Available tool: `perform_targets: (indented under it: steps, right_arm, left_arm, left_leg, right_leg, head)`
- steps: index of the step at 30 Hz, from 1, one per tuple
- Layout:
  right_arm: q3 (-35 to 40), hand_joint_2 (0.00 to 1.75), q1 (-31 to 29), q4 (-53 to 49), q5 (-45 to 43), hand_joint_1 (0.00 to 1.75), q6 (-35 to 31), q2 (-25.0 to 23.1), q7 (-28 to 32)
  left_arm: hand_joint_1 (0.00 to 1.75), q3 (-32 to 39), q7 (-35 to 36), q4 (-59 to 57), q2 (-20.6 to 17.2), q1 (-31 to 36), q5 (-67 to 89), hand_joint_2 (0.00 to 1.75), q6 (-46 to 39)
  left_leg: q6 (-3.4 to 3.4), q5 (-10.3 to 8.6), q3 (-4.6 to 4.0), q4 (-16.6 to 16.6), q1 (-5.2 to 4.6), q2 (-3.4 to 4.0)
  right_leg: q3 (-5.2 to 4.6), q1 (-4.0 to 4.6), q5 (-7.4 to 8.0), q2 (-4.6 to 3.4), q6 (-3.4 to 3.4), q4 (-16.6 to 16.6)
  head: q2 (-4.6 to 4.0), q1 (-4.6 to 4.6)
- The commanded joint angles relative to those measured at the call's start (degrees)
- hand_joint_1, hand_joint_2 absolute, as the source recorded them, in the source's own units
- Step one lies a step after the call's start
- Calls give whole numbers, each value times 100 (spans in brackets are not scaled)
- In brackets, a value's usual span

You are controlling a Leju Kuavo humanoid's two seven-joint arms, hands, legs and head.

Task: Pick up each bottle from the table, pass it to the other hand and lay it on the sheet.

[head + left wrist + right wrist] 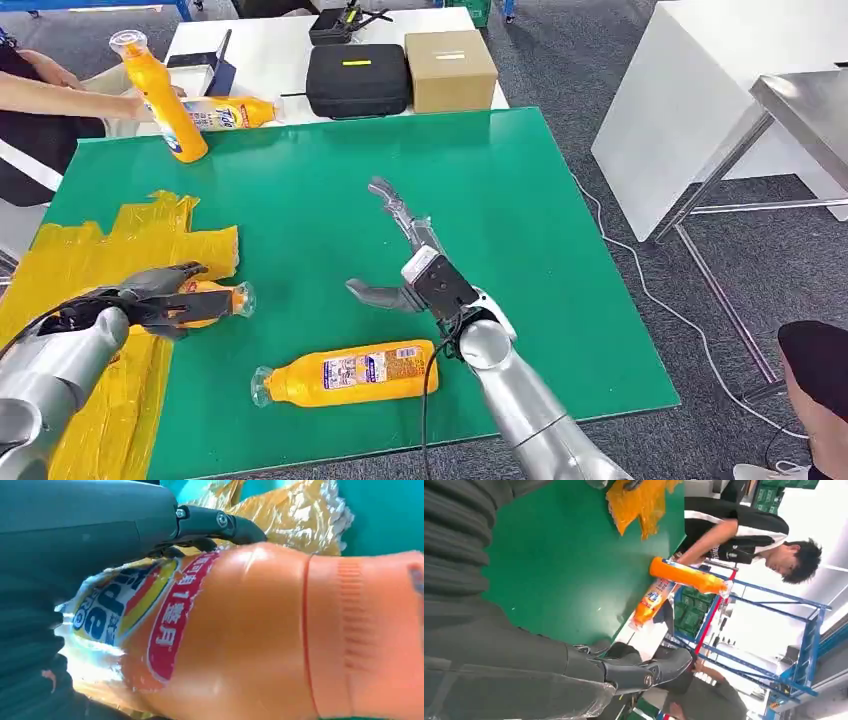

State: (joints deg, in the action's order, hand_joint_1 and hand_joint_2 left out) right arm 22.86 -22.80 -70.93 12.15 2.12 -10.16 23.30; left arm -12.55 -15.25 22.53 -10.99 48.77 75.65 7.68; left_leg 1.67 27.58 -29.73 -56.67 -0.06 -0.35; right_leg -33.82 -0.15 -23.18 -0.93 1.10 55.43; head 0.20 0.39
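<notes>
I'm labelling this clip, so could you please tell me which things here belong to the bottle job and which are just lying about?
Job:
left hand holding a bottle
right hand
lying bottle
yellow sheet
far bottles

Lying about:
black case
cardboard box
</notes>
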Motion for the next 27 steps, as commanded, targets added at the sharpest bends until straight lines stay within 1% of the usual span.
perform_targets:
  steps: [1,3,7,10,11,13,17,18,22,24,26,27]
  right_arm:
    - [-182,175,-4,175,-18,0,-34,169,-30]
    - [-227,175,24,154,0,0,-35,152,-21]
    - [-245,175,47,151,51,0,-11,125,-14]
    - [-263,175,44,215,77,0,13,90,-12]
    - [-263,175,44,215,77,0,13,90,-12]
    - [-287,175,61,236,98,0,31,55,-20]
    - [-332,175,129,235,251,0,74,13,-121]
    - [-322,175,152,241,370,0,50,38,-196]
    - [-252,175,147,321,682,0,-72,87,-343]
    - [-249,175,142,328,686,0,-74,81,-343]
    - [-248,175,136,330,688,0,-75,77,-344]
    - [-248,175,136,330,688,0,-75,77,-344]
  left_arm:
    - [0,-270,-98,416,60,224,18,175,-494]
    - [0,-228,68,841,51,103,47,175,-863]
    - [0,-226,236,1853,-43,-201,141,175,-760]
    - [0,-172,383,2834,-165,-539,328,175,-540]
    - [0,-172,383,2834,-165,-539,328,175,-540]
    - [0,-163,498,3199,-183,-631,467,175,-424]
    - [0,-209,483,3519,-249,-648,619,175,-357]
    - [0,-169,299,3685,-216,-694,463,175,-366]
    - [0,-153,206,4078,-89,-913,309,175,-372]
    - [0,-172,207,4087,-57,-936,308,175,-374]
    - [0,-167,207,4087,-69,-941,308,175,-374]
    - [0,-167,207,4087,-69,-941,308,175,-374]
  left_leg:
    - [-9,3,7,-1,8,-16]
    - [-9,4,8,0,6,-12]
    - [-9,3,5,1,6,-9]
    - [-10,5,12,4,5,-1]
    - [-8,4,6,3,5,3]
    - [-7,2,3,3,5,4]
    - [-12,6,12,3,5,-1]
    - [-10,5,6,1,6,0]
    - [-7,2,5,4,5,-2]
    - [-9,5,17,8,3,-4]
    - [-6,2,6,4,3,-3]
    - [-10,6,18,7,4,-2]
  right_leg:
    - [16,8,-6,24,-1,-5]
    - [16,6,-6,21,0,-4]
    - [12,6,-5,19,-1,-5]
    - [17,4,-5,9,-1,-6]
    - [10,4,-2,4,-1,-5]
    - [7,3,-1,3,-1,-5]
    - [17,4,-7,11,-2,-3]
    - [11,5,-4,7,-2,-3]
    - [11,4,-2,8,-1,-6]
    - [22,3,-6,12,0,-8]
    - [11,2,-2,7,0,-5]
    - [23,4,-6,11,-1,-8]
  head:
    - [-2,0]
    - [-2,-2]
    - [-2,-2]
    - [-2,-2]
    - [0,-2]
    - [0,-2]
    - [0,0]
    - [-2,0]
    - [-2,-2]
    - [-2,0]
    - [-2,-2]
    - [-2,-2]
